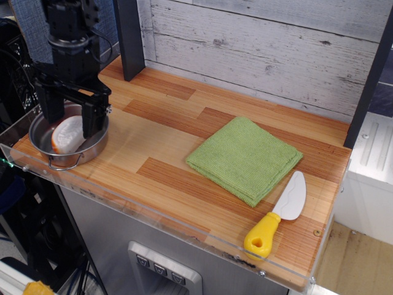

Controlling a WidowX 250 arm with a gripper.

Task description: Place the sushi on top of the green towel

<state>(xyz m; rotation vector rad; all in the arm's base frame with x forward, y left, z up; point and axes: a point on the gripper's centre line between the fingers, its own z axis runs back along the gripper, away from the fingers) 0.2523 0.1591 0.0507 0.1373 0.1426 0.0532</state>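
The sushi (67,136), white-topped with an orange edge, lies in a small steel pan (86,152) at the table's left end. My black gripper (71,120) is open and hangs over the pan. One finger stands at the pan's left side and the other at its right, with the sushi between and below them. The jaws do not hold it. The green towel (244,158) lies flat and bare at the middle right of the wooden table, well apart from the pan.
A toy knife (279,215) with a white blade and yellow handle lies right of the towel near the front edge. A black post (128,38) stands at the back left. A clear acrylic lip (153,212) runs along the table's front and left edges.
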